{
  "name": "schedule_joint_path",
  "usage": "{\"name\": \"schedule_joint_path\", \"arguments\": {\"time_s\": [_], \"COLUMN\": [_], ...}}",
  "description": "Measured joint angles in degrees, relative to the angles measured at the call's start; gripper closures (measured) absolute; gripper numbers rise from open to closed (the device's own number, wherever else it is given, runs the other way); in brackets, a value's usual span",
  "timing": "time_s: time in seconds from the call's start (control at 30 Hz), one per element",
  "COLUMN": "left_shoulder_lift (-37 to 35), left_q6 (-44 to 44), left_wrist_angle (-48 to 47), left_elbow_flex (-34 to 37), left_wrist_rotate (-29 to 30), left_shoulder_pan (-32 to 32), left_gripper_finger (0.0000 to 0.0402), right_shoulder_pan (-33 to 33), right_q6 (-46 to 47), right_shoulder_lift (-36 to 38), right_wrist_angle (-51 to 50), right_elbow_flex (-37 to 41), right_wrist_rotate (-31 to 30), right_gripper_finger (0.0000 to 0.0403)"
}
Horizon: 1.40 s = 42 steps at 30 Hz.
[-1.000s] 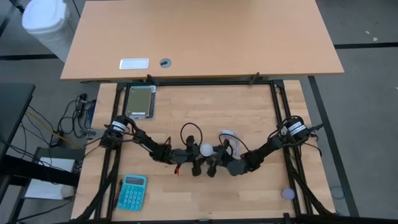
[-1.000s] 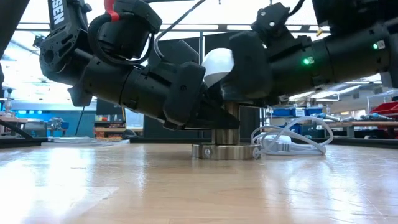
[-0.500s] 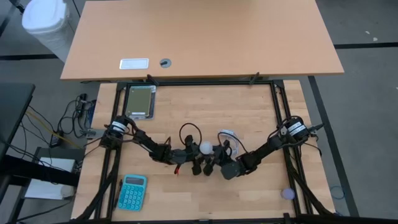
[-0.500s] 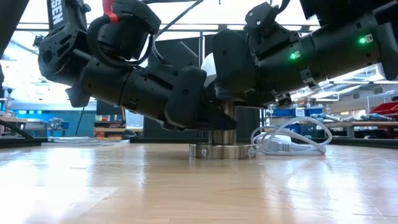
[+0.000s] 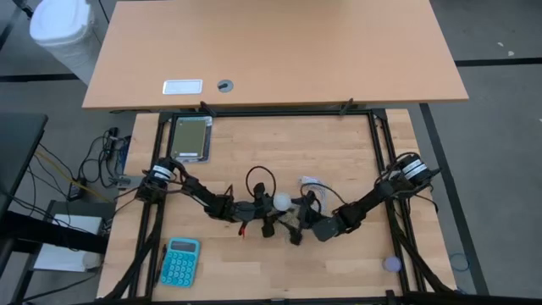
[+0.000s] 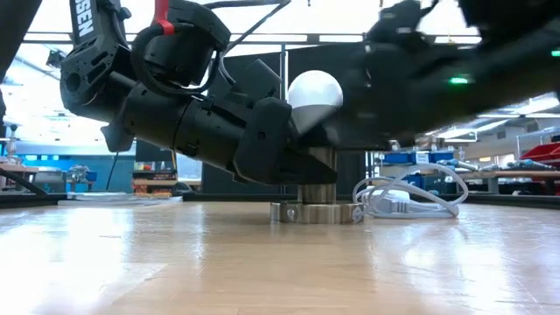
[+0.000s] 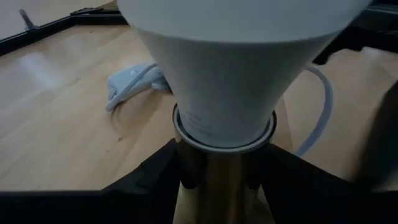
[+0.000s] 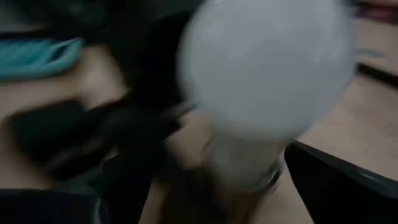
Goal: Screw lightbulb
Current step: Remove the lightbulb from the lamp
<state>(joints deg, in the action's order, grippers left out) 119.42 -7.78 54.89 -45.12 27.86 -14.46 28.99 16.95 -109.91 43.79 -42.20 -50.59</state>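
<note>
Our left gripper (image 7: 221, 183) is closed on the socket (image 6: 317, 213). Its two dark fingers (image 7: 149, 180) press the brassy stem from either side, just under the bulb's neck. The right gripper (image 5: 296, 229) stands just beside the socket with its jaws wide apart, and we see nothing held in them. Its wrist camera looks at the globe close up.

The lightbulb (image 6: 315, 90) sits upright in the top of the socket, round end up and narrow base down in the metal collar. From above we see it as a small white ball (image 5: 280, 202) between the two wrists.

In the left wrist view we find a line of small print on the bulb's neck, but we cannot read it. On the left arm (image 6: 131, 96), in the low view, white letters read "SEN", and the rest is cut off. A green lamp (image 6: 458, 80) glows on the right arm (image 5: 373, 199).

A white cord (image 6: 407, 197) lies coiled on the wood just beside the socket's base. A teal calculator (image 5: 179, 261) lies well apart from the socket, towards the left arm's front corner. A flat grey case (image 5: 190, 138) lies behind the socket on the left arm's side, and we cannot tell what is in it. A small purple disc (image 5: 392, 263) lies well apart on the right arm's side.

On the desk (image 5: 339, 59) beyond the socket lies a white label (image 5: 182, 86), unreadable. A white bin (image 5: 59, 25) stands off its corner, and we cannot see its contents.
</note>
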Motion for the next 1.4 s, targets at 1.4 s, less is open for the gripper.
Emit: {"name": "schedule_joint_path", "arguments": {"time_s": [1.4], "left_shoulder_lift": [-0.07], "left_q6": [5.69], "left_wrist_angle": [0.88], "left_elbow_flex": [0.02], "left_wrist_rotate": [-12.81], "left_shoulder_pan": [0.68], "left_gripper_finger": [0.0203], "right_shoulder_pan": [-26.44], "right_q6": [-16.65], "right_shoulder_lift": [4.09], "right_wrist_angle": [25.77], "right_elbow_flex": [12.31], "right_wrist_rotate": [72.54], "right_gripper_finger": [0.0086]}}
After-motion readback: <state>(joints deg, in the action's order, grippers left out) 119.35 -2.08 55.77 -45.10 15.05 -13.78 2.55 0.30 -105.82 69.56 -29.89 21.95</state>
